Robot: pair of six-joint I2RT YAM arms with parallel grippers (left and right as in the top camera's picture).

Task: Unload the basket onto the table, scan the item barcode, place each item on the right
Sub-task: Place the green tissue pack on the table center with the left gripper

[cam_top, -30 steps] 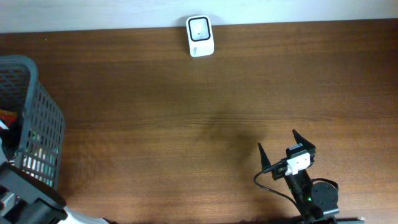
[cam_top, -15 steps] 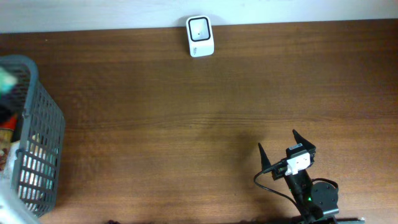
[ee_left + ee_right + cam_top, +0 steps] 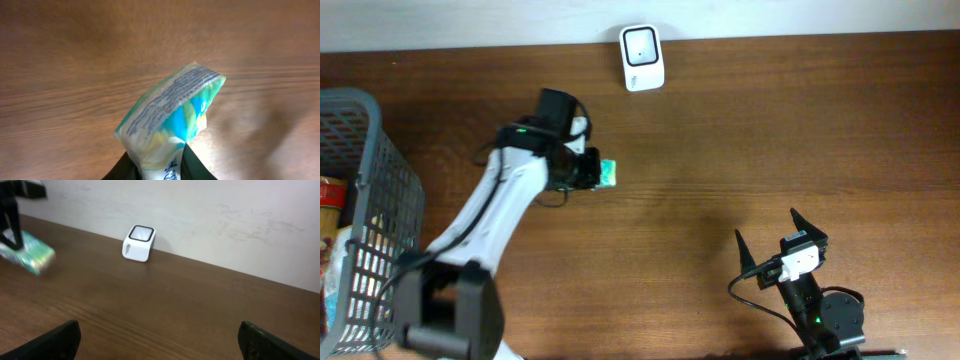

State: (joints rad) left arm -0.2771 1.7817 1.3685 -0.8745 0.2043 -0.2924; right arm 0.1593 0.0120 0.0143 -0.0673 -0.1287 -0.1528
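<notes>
The item, a small teal, white and yellow packet (image 3: 608, 174), hangs above the table's left-middle with my left gripper (image 3: 596, 171) shut on one end of it. Up close in the left wrist view, the packet (image 3: 170, 112) sticks out from the gripper (image 3: 159, 169), printed text running along its upper edge; I see no barcode on the faces that show. The white scanner (image 3: 642, 58) stands at the far edge, beyond the packet and slightly right. It shows again as the scanner (image 3: 139, 243) in the right wrist view, with the packet (image 3: 31, 253) to its left. My right gripper (image 3: 766, 230) rests open at the near right, holding nothing.
A grey mesh basket (image 3: 382, 190) with more goods inside stands at the left edge. A pale wall runs behind the scanner. The left arm (image 3: 490, 215) stretches diagonally from the near left corner.
The left arm has swung out from the basket at the left edge to the table's middle, carrying the packet. The basket has not shifted. The right arm has not moved.
</notes>
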